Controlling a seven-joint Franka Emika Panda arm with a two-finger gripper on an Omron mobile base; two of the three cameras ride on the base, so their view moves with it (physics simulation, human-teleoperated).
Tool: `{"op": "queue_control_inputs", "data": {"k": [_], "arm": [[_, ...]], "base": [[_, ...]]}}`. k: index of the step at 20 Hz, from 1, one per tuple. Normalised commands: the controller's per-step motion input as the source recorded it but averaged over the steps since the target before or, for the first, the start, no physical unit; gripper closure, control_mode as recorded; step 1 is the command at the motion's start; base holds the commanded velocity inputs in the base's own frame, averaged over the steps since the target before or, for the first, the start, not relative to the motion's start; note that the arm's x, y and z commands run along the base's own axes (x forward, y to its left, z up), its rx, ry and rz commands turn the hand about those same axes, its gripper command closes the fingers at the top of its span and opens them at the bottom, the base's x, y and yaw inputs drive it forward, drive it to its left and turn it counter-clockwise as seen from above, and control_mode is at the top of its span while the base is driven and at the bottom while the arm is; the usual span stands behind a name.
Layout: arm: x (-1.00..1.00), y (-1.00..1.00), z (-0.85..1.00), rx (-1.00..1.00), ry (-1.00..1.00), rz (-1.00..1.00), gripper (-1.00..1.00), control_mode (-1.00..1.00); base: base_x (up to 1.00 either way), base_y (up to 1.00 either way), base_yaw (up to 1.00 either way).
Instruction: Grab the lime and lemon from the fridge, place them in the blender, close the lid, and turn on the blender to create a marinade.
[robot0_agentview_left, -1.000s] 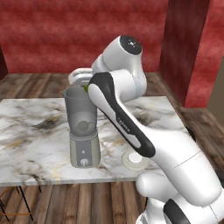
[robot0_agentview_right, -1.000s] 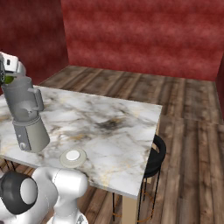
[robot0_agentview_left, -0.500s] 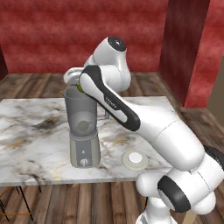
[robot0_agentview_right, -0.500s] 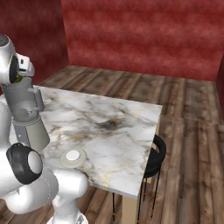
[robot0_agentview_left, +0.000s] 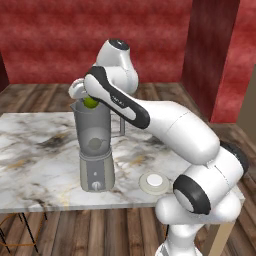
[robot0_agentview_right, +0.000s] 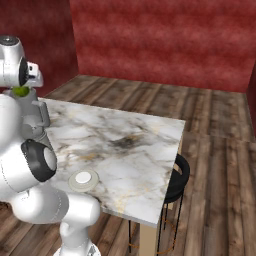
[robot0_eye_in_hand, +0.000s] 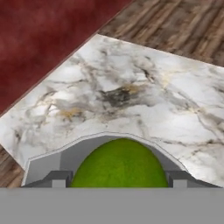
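Left base view, left to right: blender (robot0_agentview_left: 96, 160) stands on the marble table (robot0_agentview_left: 35, 165) toward its front edge, grey base with the round knob facing front, smoky jar on top. A rounded shape shows through the jar wall low down (can't tell what it is). Gripper (robot0_agentview_left: 86, 98) sits right at the jar's mouth with a green fruit, the lime (robot0_agentview_left: 90, 102), at the rim level. Fingers themselves are mostly hidden behind the arm link here. To the right of the blender base, near the table's front edge, the lid (robot0_agentview_left: 153, 182) lies flat on the marble, apart from the base.

Right base view: lime (robot0_agentview_right: 20, 91) is a green spot under the wrist at far left, above the jar (robot0_agentview_right: 36, 120), which the arm mostly covers. Lid (robot0_agentview_right: 83, 179) lies flat near the table's (robot0_agentview_right: 140, 165) front edge. A black round stool (robot0_agentview_right: 175, 175) stands at the table's right side.

Hand view: lime (robot0_eye_in_hand: 120, 164) fills the bottom centre, sitting between the two finger tips (robot0_eye_in_hand: 58, 179), which are closed onto its sides. Jar rim (robot0_eye_in_hand: 87, 142) curves just beyond it, marble beyond that.
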Motion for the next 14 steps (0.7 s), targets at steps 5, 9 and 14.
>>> {"op": "queue_control_inputs", "data": {"k": [5, 9, 14], "arm": [[0.24, 0.25, -0.41, -0.12, 0.06, 0.06, 1.00, -1.00], [0.12, 0.02, -0.43, -0.07, 0.00, 0.05, 1.00, -1.00], [-0.23, -0.20, -0.44, 0.00, -0.05, 0.08, 1.00, -1.00]], "base": [[0.00, 0.00, 0.00], [0.00, 0.00, 0.00], [0.00, 0.00, 0.00]]}}
